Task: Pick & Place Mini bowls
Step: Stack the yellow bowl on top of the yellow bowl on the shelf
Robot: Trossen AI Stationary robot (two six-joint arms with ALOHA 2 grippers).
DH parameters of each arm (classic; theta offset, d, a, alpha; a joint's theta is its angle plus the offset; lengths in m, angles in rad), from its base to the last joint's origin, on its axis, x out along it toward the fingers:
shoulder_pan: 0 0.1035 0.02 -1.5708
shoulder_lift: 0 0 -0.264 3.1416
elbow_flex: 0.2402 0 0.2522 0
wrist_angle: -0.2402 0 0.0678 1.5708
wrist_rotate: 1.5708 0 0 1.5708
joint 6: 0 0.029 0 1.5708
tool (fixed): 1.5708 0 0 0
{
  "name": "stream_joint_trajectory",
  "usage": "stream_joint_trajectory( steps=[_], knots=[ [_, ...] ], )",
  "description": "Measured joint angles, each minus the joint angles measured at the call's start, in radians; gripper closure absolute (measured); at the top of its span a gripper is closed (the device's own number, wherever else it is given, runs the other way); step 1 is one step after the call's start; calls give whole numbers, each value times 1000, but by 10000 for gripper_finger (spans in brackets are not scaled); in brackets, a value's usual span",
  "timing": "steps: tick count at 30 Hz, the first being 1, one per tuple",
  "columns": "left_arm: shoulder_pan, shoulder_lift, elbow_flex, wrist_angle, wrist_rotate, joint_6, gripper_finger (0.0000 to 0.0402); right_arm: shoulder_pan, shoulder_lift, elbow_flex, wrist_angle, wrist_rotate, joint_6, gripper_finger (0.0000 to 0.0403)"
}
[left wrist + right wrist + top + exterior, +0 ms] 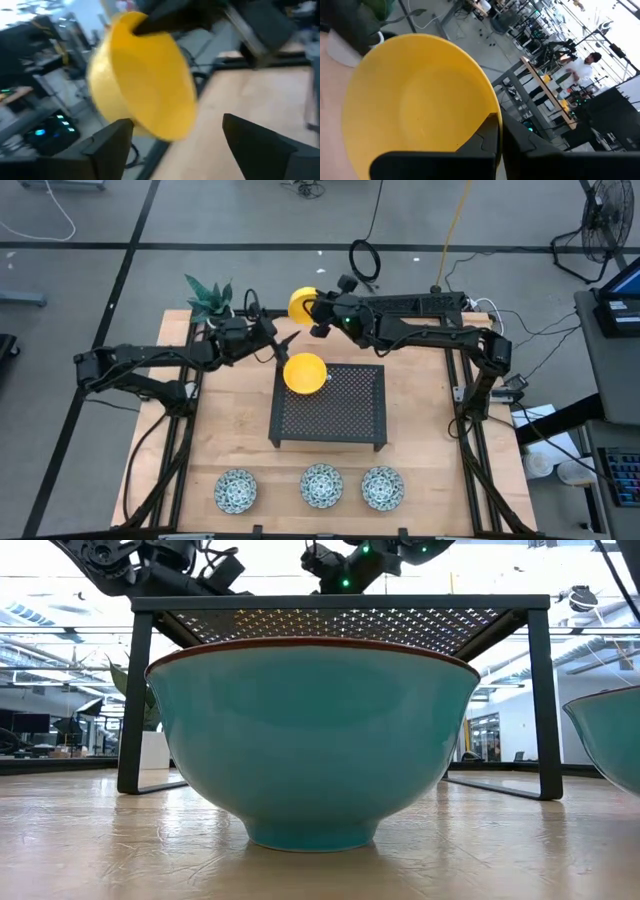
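My right gripper (318, 310) is shut on a plain yellow mini bowl (302, 304), held in the air over the table's far edge. A second yellow bowl (305, 372) sits on its base on the far left corner of the black mesh rack (340, 415). My left gripper (283, 345) hovers open just left of and beyond that bowl and touches nothing. In the left wrist view, its fingers (107, 147) stand apart below the held bowl (145, 75). Three patterned bowls (322, 485) stand in a row along the near edge. My right gripper pinches the yellow bowl's rim (487, 112) between its two fingers, one finger (490, 137) on the inner wall and the other on the outside. The fingers reach in about level from the table's right. The bowl is lifted clear and tipped on edge, with its hollow toward the wrist.
A potted green plant (210, 298) stands at the table's far left corner, close behind my left arm. In the low view the teal outer wall of a patterned bowl (312, 740) fills the foreground under the rack (340, 605). A person shows far off in the room (582, 67).
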Motion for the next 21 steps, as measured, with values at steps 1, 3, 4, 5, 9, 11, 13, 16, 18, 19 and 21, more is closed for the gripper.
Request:
stream_joint_trajectory(
  steps=[1,3,4,5,9,11,13,16,18,19,21],
  knots=[
    [-1,0,0,10,-25,-1,77,0,0,0,2,-1,0,403],
    [-2,-1,0,24,-60,-3,71,-1,-2,0,6,-1,3,403],
    [-2,-1,0,25,-72,-5,70,-2,-2,0,6,-1,3,403],
    [-2,-1,0,27,-79,-7,70,-1,-2,0,5,-1,3,403],
    [-2,-1,0,44,-98,-7,82,18,-1,0,4,-4,3,403],
    [-2,-1,0,46,-97,-8,91,33,-1,0,4,-13,-1,403],
    [-3,-1,0,55,-97,-8,101,48,-1,0,3,-47,-5,403],
    [-3,-1,0,54,-96,-8,117,74,-1,0,5,-58,-15,403],
    [-4,-1,0,53,-92,-6,130,87,-1,0,5,-49,-26,403],
    [-4,-1,0,53,-90,-5,139,91,-1,0,4,-48,-30,403],
    [-3,-1,0,51,-93,-5,164,95,-1,0,4,-47,-31,403]
  ],
)
